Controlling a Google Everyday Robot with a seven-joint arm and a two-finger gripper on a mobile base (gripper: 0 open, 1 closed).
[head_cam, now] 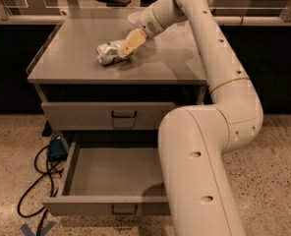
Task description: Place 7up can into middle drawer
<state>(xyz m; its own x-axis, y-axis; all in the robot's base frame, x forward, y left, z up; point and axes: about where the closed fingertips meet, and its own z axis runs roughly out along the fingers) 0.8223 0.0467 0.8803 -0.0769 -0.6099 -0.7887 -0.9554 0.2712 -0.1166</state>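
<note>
Adjoining crumpled silvery 7up can (107, 54): gripper (124, 49)

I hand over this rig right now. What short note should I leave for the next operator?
Gripper: above the grey cabinet top, at the right end of the small silvery 7up can with green-and-white print.
Can: lying on its side on the cabinet top, not lifted.
Wide grey metal middle drawer: pulled open.
Done: drawer open.
Left: lift the can, place it in the drawer.
</note>
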